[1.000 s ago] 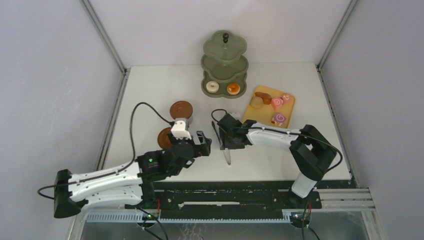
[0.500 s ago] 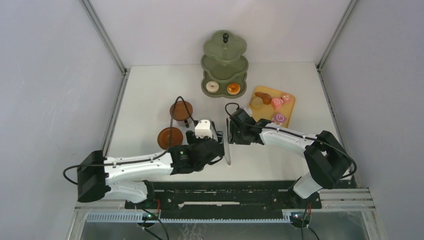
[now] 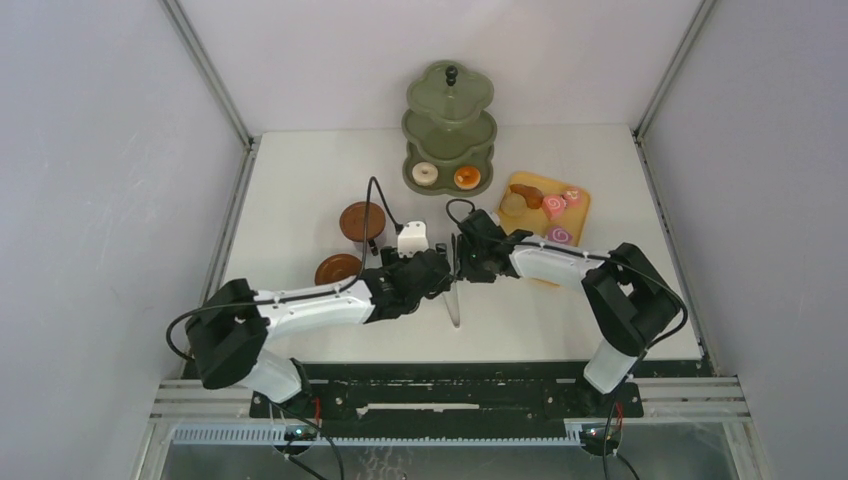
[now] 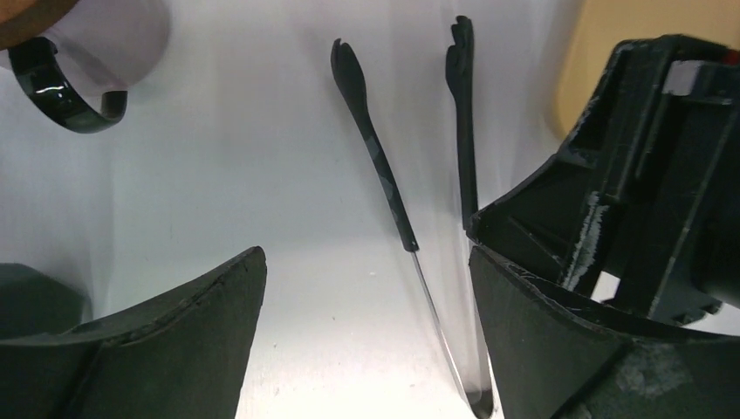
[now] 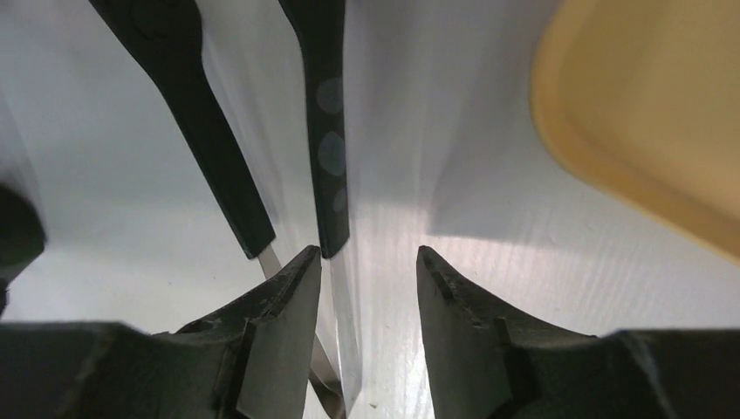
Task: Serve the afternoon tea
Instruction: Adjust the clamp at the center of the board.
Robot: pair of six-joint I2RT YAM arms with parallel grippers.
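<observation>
The olive stand (image 3: 450, 125) sits top centre; the cakes (image 3: 553, 206) on the tray (image 3: 583, 210) right of centre look light and squashy, so I'd pinch their sides gently. My left gripper (image 4: 366, 253) gapes wide around the tongs (image 4: 375, 148); my right gripper (image 5: 368, 251) stands narrow, astride one arm

White-and-black left arm (image 3: 310, 303) stretched low toward table middle; left gripper (image 4: 366, 262) jaws spread wide. White-and-black right arm (image 3: 560, 265) reached leftward; right gripper (image 5: 366, 257) jaws partly apart, just beside left gripper.
</observation>
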